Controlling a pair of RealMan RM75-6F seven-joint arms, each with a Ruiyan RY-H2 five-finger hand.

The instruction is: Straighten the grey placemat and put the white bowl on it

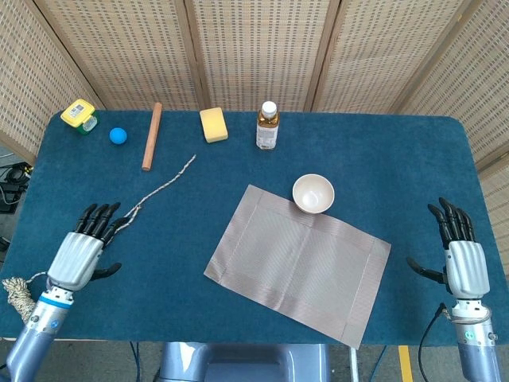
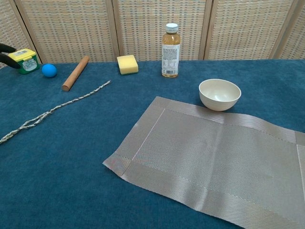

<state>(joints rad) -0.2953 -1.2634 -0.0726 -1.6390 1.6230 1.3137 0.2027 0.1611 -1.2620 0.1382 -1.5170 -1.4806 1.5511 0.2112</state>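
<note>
Blue table (image 1: 382, 151): grey placemat (image 1: 298, 261) skewed (white bowl (image 1: 313, 193) touching); left hand (image 1: 79, 253), right hand (image 1: 461, 259) spread, empty.

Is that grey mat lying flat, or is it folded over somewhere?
Spread flat. The grey placemat shows all four corners and its full woven border, with no fold, though it lies askew to the table edge.

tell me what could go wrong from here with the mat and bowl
The white bowl sits touching the grey placemat at its far edge, so turning the skewed mat may nudge or tip it. The left hand is open right beside the rope and could drag it along when it reaches in.
</note>
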